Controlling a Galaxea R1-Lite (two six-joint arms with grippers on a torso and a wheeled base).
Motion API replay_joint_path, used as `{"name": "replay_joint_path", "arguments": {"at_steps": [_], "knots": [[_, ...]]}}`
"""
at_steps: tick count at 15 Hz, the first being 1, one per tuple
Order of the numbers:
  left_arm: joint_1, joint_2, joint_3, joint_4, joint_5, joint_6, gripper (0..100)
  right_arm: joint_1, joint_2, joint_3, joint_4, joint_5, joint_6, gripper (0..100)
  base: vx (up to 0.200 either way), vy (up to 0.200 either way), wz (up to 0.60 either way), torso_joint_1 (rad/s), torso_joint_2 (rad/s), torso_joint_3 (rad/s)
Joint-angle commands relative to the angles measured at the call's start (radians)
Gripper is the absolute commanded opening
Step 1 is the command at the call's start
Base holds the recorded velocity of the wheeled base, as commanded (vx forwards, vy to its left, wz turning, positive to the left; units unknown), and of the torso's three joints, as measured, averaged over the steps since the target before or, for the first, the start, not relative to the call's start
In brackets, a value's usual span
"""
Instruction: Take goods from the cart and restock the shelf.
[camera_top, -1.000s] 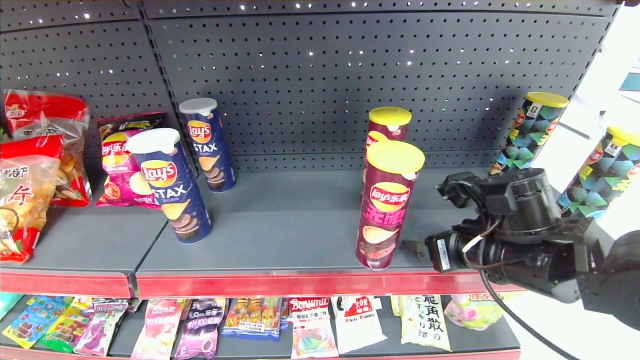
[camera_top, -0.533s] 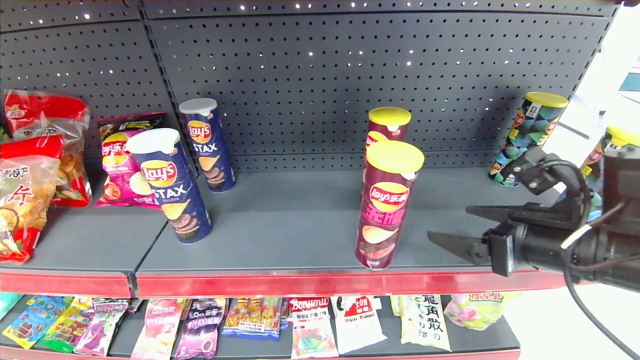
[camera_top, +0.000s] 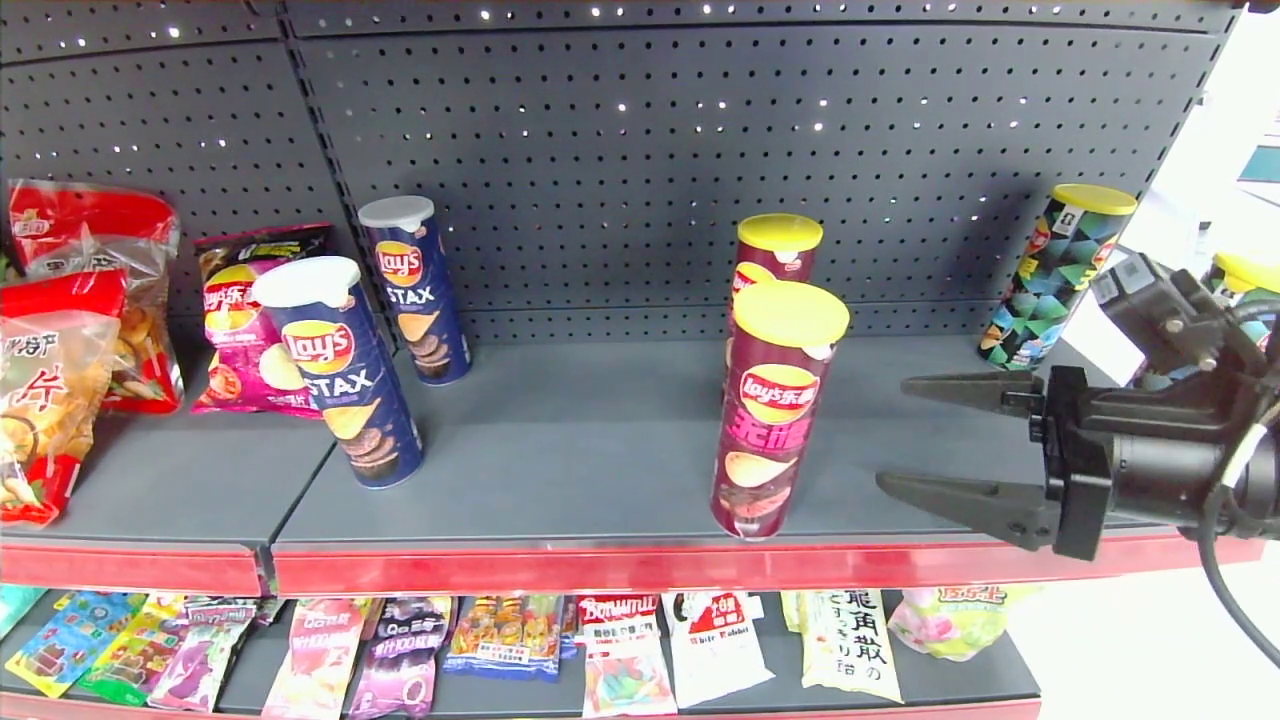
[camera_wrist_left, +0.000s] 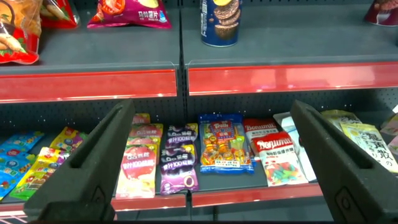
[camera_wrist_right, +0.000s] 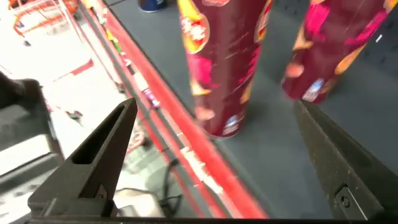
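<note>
Currently the right jaws are held wide apart, empty, just beside the front maroon chip can (camera_top: 775, 420) standing at the shelf (camera_top: 560, 440) edge. The left jaws are likewise spread, nothing gripped. A second maroon can (camera_top: 777, 250) is partly hidden behind the first.

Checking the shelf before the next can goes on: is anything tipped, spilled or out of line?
Nothing stands out. Both blue cans and both maroon cans stand upright with lids on; the bags at the left look intact. The right gripper is open beside the front one.
</note>
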Motion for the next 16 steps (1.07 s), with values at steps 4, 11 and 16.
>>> {"name": "replay_joint_path", "arguments": {"at_steps": [4, 11, 16], "knots": [[0.000, 0.000, 0.000, 0.000, 0.000, -0.001, 100, -0.008, 0.094, -0.041, -0.012, 0.181, -0.027, 100, 0.000, 0.000, 0.00, 0.000, 0.00, 0.000], [0.000, 0.000, 0.000, 0.000, 0.000, -0.001, 100, -0.005, 0.176, -0.114, -0.013, 0.212, -0.029, 100, 0.000, 0.000, 0.00, 0.000, 0.00, 0.000], [0.000, 0.000, 0.000, 0.000, 0.000, -0.001, 100, 0.015, 0.209, -0.165, -0.013, 0.214, -0.029, 100, 0.000, 0.000, 0.00, 0.000, 0.00, 0.000]]}}
